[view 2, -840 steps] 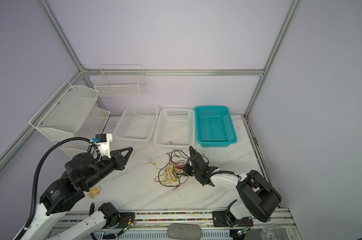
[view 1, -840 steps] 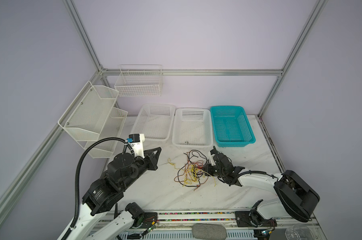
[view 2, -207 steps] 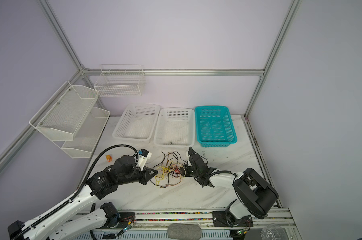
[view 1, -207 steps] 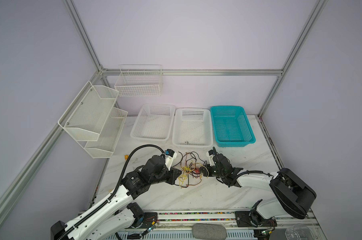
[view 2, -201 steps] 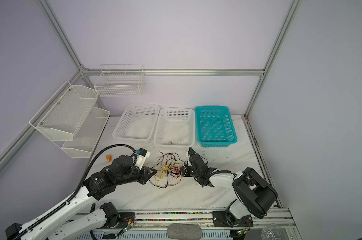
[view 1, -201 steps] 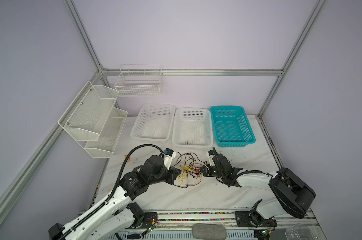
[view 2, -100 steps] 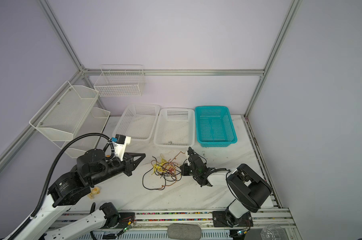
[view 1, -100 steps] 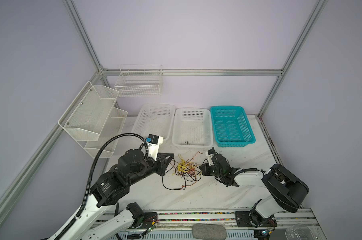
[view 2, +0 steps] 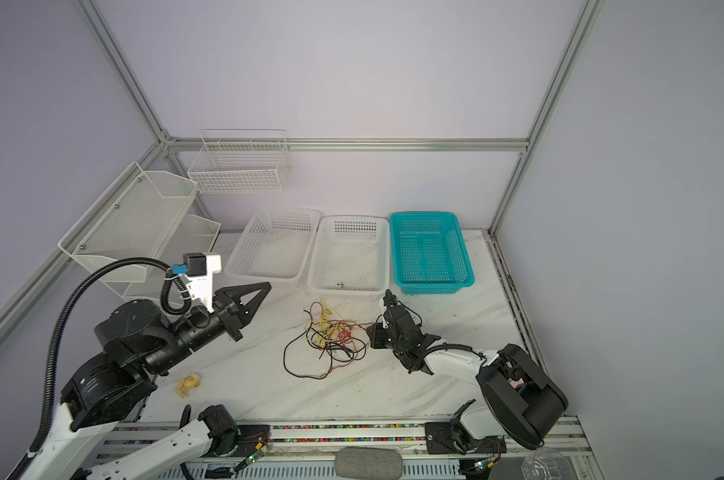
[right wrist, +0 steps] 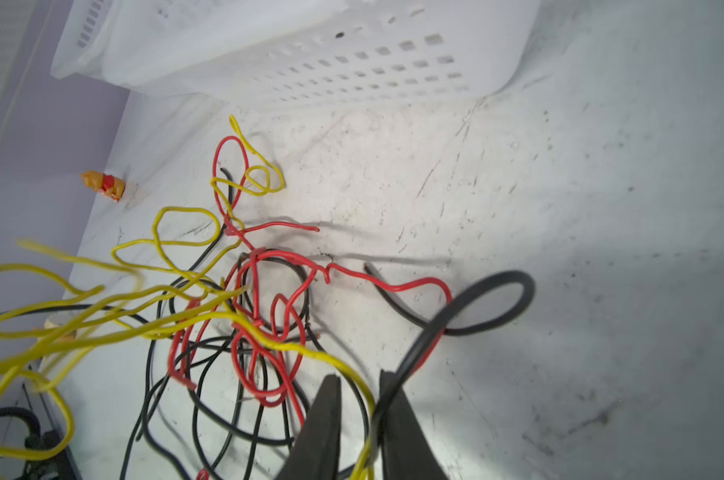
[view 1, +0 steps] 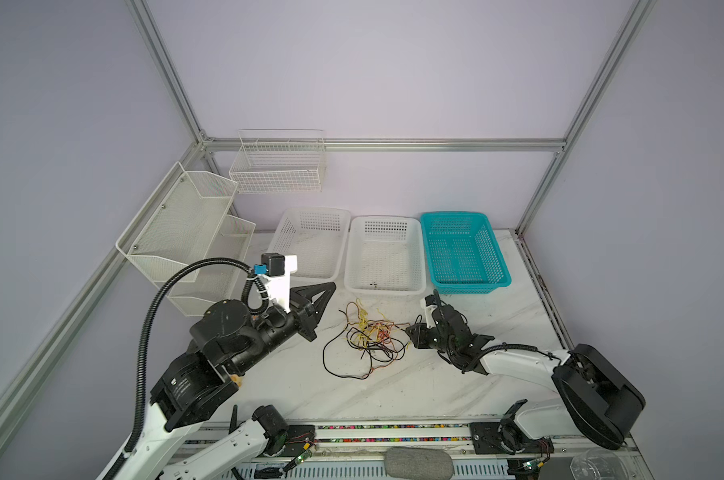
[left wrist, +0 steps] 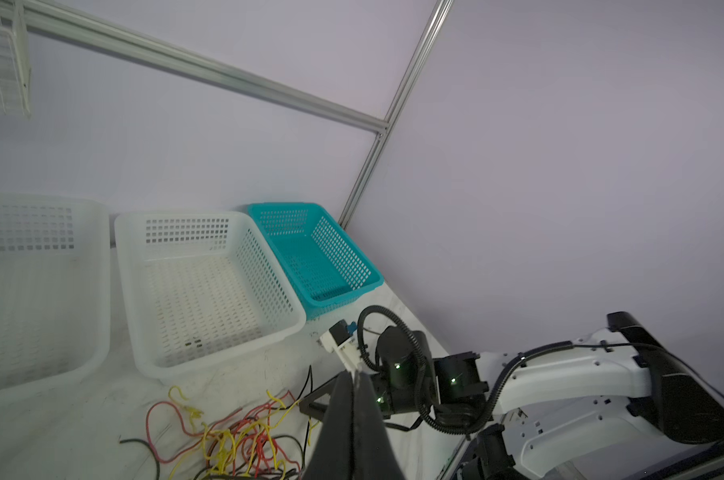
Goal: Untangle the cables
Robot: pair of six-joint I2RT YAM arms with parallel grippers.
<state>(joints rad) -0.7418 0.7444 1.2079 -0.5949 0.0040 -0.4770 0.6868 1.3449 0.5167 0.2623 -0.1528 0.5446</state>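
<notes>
The left claw (view 1: 329, 286) has pulled back, shut and empty; the right claw (right wrist: 358, 380) has just parted. Nothing is gripped, so the cables (view 1: 368, 338) lie still knotted on the tabletop (view 1: 393, 390) between them.

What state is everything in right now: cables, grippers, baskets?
cables, tangled in one heap on the table
left gripper, shut, holding nothing
right gripper, jaws apart, black and yellow cables running between them
left white basket, empty
middle white basket, only dark specks inside
teal basket, empty

nearest cables (right wrist: 287, 347) blurred, edge-cropped, orange object (right wrist: 102, 185) perhaps a toy
</notes>
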